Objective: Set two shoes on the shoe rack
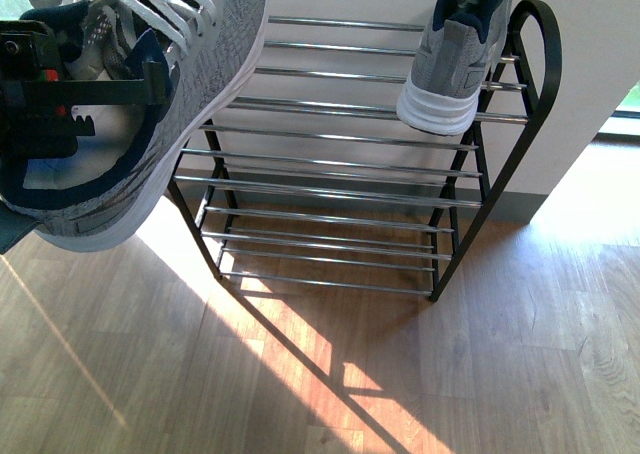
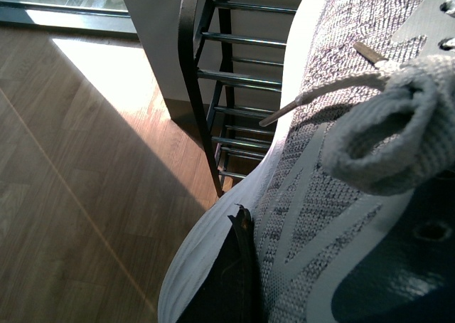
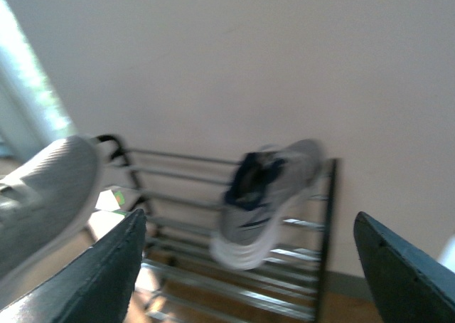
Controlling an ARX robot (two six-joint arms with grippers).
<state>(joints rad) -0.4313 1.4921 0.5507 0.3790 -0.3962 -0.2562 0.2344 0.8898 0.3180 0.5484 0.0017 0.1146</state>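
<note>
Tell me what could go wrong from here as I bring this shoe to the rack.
1. The left claw grips the held shoe only at its collar, so it may swing or slip.
2. Its loose laces could snag on the rods of the rack.
3. The racked shoe sits at the right end with its heel out at the front rod; a knock to the rack might tip it off.

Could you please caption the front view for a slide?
Left gripper holds one sneaker beside the rack; the other rests on its top shelf.
</note>
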